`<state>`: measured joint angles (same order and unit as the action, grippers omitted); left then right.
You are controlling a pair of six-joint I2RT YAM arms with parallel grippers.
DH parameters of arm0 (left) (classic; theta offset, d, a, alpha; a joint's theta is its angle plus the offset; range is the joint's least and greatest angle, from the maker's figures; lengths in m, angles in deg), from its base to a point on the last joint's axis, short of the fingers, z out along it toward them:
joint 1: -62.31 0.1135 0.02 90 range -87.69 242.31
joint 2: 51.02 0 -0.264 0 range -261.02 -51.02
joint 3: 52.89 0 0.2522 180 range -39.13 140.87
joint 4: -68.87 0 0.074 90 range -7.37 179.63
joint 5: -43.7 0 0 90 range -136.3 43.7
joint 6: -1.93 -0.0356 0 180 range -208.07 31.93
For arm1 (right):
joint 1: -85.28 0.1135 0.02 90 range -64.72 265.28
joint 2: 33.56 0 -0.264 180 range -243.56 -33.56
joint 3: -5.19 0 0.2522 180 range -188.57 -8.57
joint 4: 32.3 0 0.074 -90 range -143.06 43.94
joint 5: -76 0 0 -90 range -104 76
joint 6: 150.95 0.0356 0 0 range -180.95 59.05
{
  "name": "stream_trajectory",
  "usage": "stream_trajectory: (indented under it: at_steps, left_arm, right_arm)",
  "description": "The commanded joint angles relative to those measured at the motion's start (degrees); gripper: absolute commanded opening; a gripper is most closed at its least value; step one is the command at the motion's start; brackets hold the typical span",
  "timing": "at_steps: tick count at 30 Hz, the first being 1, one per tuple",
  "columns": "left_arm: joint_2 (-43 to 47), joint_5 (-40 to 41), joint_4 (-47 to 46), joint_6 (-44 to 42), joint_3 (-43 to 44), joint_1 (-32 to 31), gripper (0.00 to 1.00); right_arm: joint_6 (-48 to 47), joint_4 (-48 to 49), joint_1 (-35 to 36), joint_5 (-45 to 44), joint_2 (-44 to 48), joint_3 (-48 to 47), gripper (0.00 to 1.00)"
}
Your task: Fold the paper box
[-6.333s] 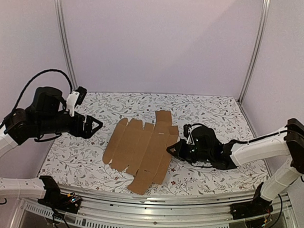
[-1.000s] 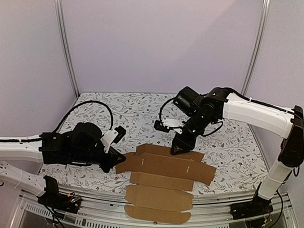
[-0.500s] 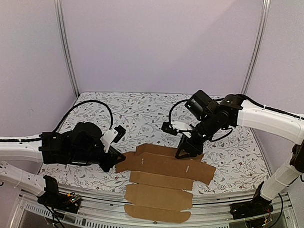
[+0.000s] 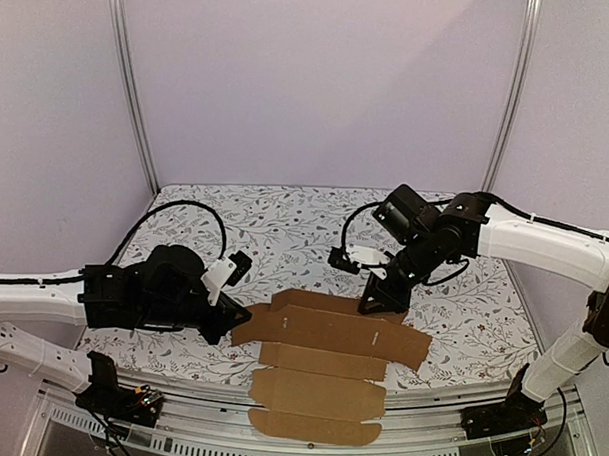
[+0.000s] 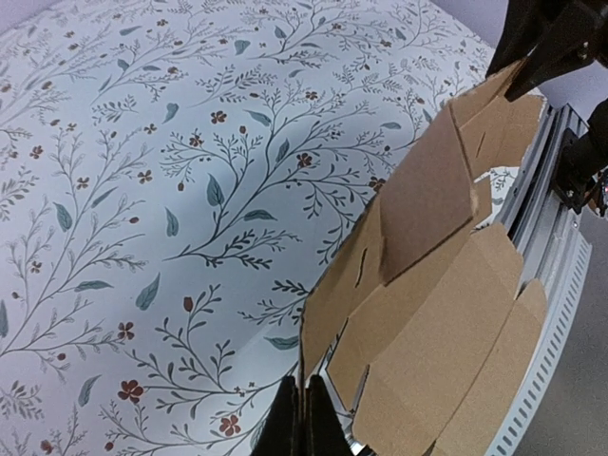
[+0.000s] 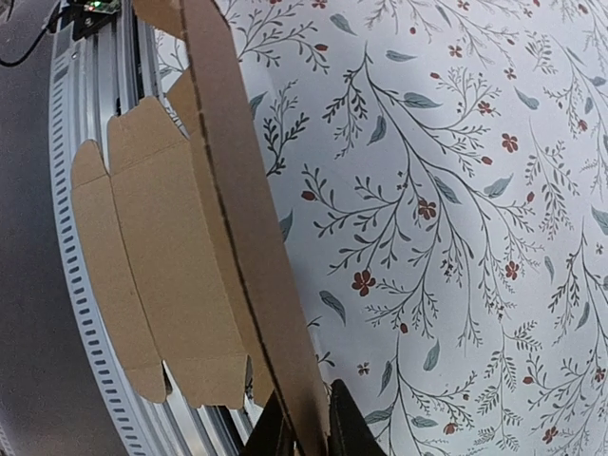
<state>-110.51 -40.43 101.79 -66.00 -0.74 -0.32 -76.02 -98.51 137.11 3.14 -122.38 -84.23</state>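
The paper box (image 4: 326, 334) is a brown die-cut sheet held up, partly folded, over the table's front, its near flaps reaching over the front rail. My left gripper (image 4: 243, 317) is shut on the sheet's left edge. In the left wrist view the thin edge runs between the closed fingers of that gripper (image 5: 304, 423), and the paper box (image 5: 427, 313) spreads to the right. My right gripper (image 4: 375, 306) sits on the far long panel, which is raised. The right wrist view shows that panel of the paper box (image 6: 237, 209) filling the gap of the right gripper (image 6: 309, 432).
A floral cloth covers the table (image 4: 265, 217). A slotted metal rail (image 4: 177, 446) runs along the near edge under the box's flaps. Upright frame posts (image 4: 129, 82) and plain walls close in the back and sides.
My right arm has slid to the right along the far panel and risen, and its jaws have opened slightly. The left arm has come down and its gripper has closed, and the sheet has moved.
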Motion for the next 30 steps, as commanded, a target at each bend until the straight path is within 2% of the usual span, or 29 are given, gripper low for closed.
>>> stream_trajectory:
  at_steps: [1, 4, 9, 10, 11, 14, 15, 18, 21, 25, 27, 29, 30]
  left_arm:
    - [0.3, 0.7, 0.5, -0.6, 0.3, -0.9, 0.00]
    - [0.3, 1.0, 0.7, -0.5, 0.4, -0.8, 0.00]
    - [0.4, 2.9, 2.1, -0.1, 1.5, -0.8, 0.00]
    - [0.4, 3.1, 2.5, 0.0, 2.0, -0.8, 0.03]
    - [0.4, 3.4, 3.1, 0.0, 2.6, -0.8, 0.10]
    - [0.6, 5.6, 5.5, 0.2, 4.9, -0.9, 0.43]
    - [0.6, 7.0, 6.8, 0.4, 5.8, -0.8, 0.51]
    - [0.9, 9.6, 9.9, 0.0, 8.7, -0.8, 0.59]
    - [1.2, 10.6, 10.8, -0.3, 11.3, -0.8, 0.61]
    - [0.0, 11.7, 10.9, -0.3, 14.5, -0.8, 0.53]
    - [-1.4, 12.0, 11.5, -0.1, 16.7, -0.7, 0.35]
    - [-3.3, 11.8, 11.9, -0.1, 19.2, -0.7, 0.00]
    - [-4.2, 11.5, 12.1, -0.1, 20.2, -0.7, 0.00]
  right_arm:
    - [0.3, 0.1, 0.0, -1.9, 1.4, 0.9, 0.09]
    - [0.3, 0.1, 0.2, -1.7, 1.5, 0.9, 0.00]
    - [0.2, 0.0, 2.5, -4.1, 1.5, 0.8, 0.00]
    - [0.4, -0.1, 2.7, -4.5, 1.6, 0.8, 0.00]
    - [0.5, -0.1, 2.9, -5.0, 1.7, 0.8, 0.00]
    - [0.9, -0.1, 3.6, -7.2, 2.0, 0.7, 0.00]
    - [1.0, -0.1, 3.8, -7.9, 2.2, 0.6, 0.00]
    - [1.3, -0.3, 4.4, -8.6, 2.6, 0.1, 0.00]
    - [1.2, -0.6, 4.6, -8.1, 2.9, -0.5, 0.00]
    - [1.3, -0.7, 5.2, -7.8, 3.1, -1.0, 0.00]
    - [1.6, -0.6, 5.7, -7.8, 3.3, -1.3, 0.00]
    - [1.8, -0.6, 6.2, -8.3, 3.5, -1.5, 0.00]
    - [1.9, -0.6, 6.4, -8.4, 3.5, -1.7, 0.00]
